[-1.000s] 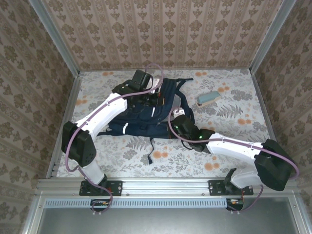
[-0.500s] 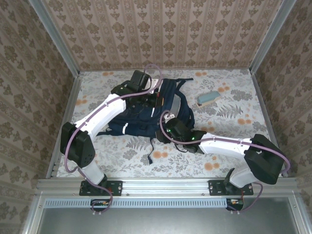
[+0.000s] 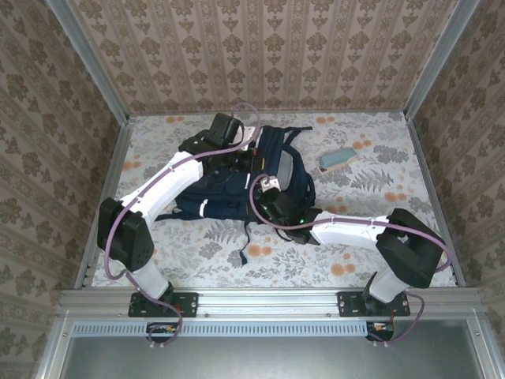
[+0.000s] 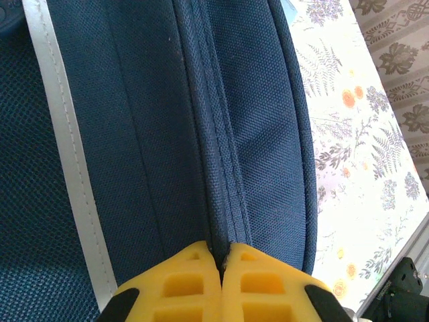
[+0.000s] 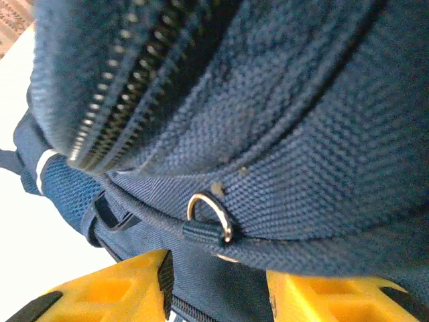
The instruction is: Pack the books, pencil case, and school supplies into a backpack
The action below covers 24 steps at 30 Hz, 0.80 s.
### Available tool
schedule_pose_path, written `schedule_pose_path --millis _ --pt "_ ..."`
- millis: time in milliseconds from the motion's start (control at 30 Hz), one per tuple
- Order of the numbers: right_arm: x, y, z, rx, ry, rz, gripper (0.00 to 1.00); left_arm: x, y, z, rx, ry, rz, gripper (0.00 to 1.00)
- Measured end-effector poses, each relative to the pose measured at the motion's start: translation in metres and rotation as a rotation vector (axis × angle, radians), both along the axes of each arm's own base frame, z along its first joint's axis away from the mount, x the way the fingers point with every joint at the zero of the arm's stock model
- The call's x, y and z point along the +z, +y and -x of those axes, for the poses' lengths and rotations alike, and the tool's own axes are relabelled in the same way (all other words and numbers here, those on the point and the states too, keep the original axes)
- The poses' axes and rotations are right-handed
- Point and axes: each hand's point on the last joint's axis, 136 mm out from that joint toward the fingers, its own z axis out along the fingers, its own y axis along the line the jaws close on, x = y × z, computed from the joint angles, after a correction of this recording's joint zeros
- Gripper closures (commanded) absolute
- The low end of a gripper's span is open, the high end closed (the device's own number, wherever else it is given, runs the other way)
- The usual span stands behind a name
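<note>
Mid-desk (image 3: 355, 237), the backpack (image 3: 225, 201) lies flat with both arms on it; the left fingers (image 4: 194, 282) are pressed together, pinching the near end of a stitched ridge (image 4: 214, 134) whose long axis runs straight away from them along the bag's side; the right fingers (image 5: 114, 292) stand partly apart, straddling a fold of navy fabric without visibly clamping it, a small metal ring (image 5: 211, 215) just above the gap; the zip (image 5: 114, 94) slants up and rightward beyond that ring, so I judge the right arm better placed to work it while the left holds the cloth taut; a pale teal oblong (image 3: 337, 158) waits well apart, on the right arm's side.
</note>
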Motion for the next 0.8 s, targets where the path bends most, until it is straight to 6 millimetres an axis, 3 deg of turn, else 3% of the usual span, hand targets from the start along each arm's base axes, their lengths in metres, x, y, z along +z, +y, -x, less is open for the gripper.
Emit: schedule_pose_path --millis 267,567,733,800 --pt "-0.002 0.002 -0.01 -0.003 -0.056 0.044 0.7 0.001 -0.001 -0.001 0.006 0.005 0.009 1.0" --pt "0.004 0.004 -0.014 0.019 -0.095 0.068 0.97 0.003 0.001 -0.004 0.016 0.001 0.014 1.0" --pt "0.006 0.006 -0.012 0.032 -0.093 0.049 1.0 0.006 0.007 -0.006 0.041 0.003 0.021 0.85" --pt "0.01 0.008 -0.008 0.053 -0.088 0.03 1.0 0.009 0.01 -0.007 0.053 -0.002 0.032 0.73"
